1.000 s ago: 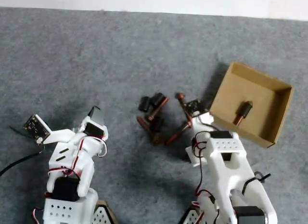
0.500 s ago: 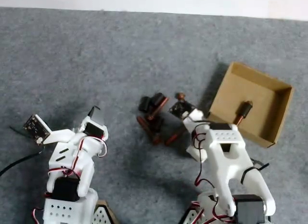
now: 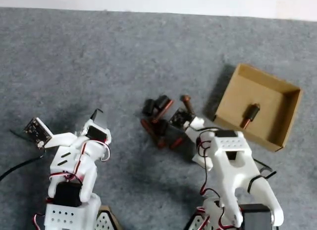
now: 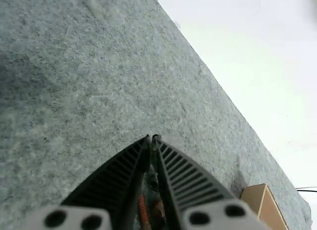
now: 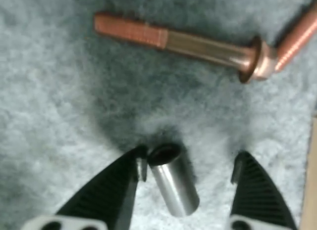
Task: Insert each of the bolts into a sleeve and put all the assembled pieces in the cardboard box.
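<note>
A shiny metal sleeve [image 5: 173, 183] lies on the grey carpet between the spread fingers [image 5: 132, 163] of my right gripper [image 5: 190, 163], which is open and does not touch it. Just beyond lies a copper bolt [image 5: 178, 41], with another bolt [image 5: 297, 37] meeting its head. From above, my right arm [image 3: 228, 151] stands over the pile of bolts [image 3: 163, 111] and black sleeves [image 3: 148, 106]. The cardboard box [image 3: 277, 89] holds one assembled piece [image 3: 250, 115]. My left gripper [image 4: 151, 139] is shut and empty, raised over bare carpet at the near left [image 3: 96, 116].
The box sits to the right of the pile, and its corner [image 4: 262, 200] shows in the left wrist view. Open grey carpet [image 3: 99, 57] stretches over the left and far side. A pale wall [image 3: 158, 0] borders the far edge.
My right arm has turned its wrist above the pile of bolts and sleeves. The left arm has not moved.
</note>
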